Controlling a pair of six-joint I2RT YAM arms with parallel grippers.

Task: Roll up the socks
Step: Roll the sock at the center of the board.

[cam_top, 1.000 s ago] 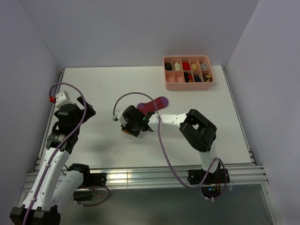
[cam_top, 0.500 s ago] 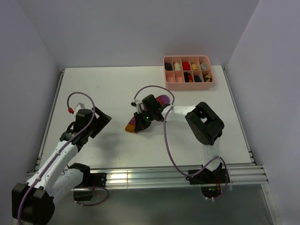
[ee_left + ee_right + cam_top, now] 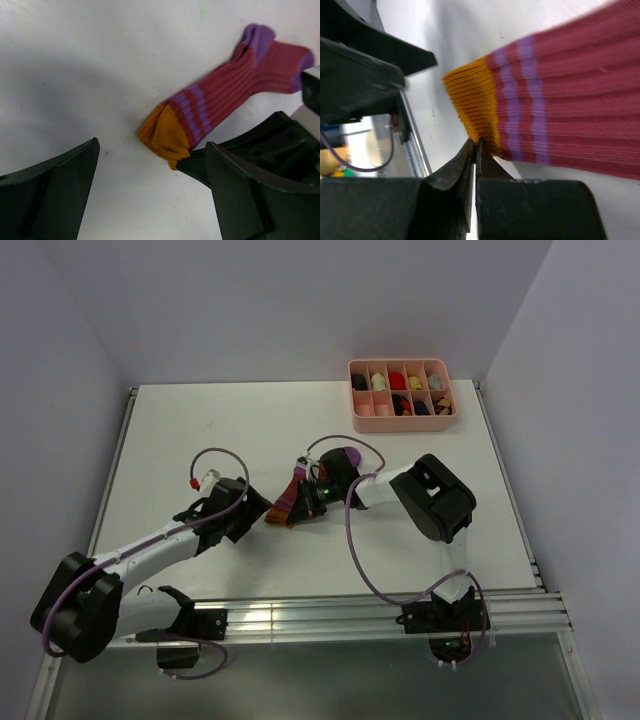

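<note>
The sock (image 3: 293,498) lies stretched on the white table, dark red with purple stripes, its purple toe (image 3: 348,456) to the far right and its orange cuff (image 3: 164,131) to the near left. My right gripper (image 3: 476,145) is shut, its tips pinching the cuff's edge (image 3: 470,107). In the top view it sits over the sock's cuff end (image 3: 305,502). My left gripper (image 3: 151,150) is open with nothing between its fingers, just left of the cuff and facing it (image 3: 250,512). The right gripper's dark fingers (image 3: 260,145) show beside the cuff.
A pink divided tray (image 3: 402,412) with small rolled sock bundles stands at the back right of the table. The left arm's cable (image 3: 215,462) loops above its wrist. White walls close in the table on the left, back and right.
The left arm has swung in from the table's left edge to just beside the cuff. The right gripper has barely moved, still holding the cuff.
</note>
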